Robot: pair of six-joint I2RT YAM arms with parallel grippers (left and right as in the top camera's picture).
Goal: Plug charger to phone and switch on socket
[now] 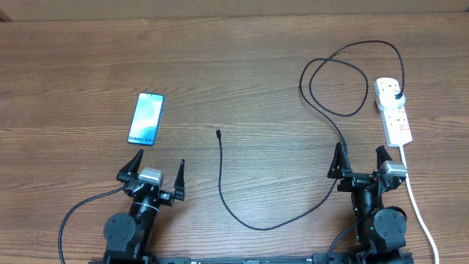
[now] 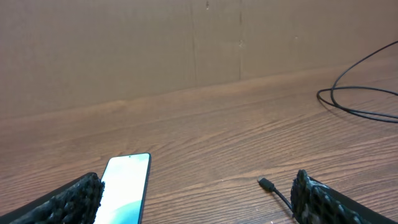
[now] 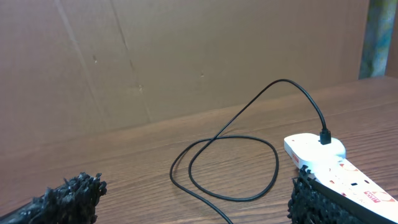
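phone lies flat; charger tip apart, to its right

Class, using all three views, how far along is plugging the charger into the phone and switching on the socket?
Done: the plug of the charger sits in the socket. In hand: nothing; the left gripper and right gripper are open and empty. Left: the connector tip lies on the table apart from the phone; whether the socket is switched on is too small to tell.
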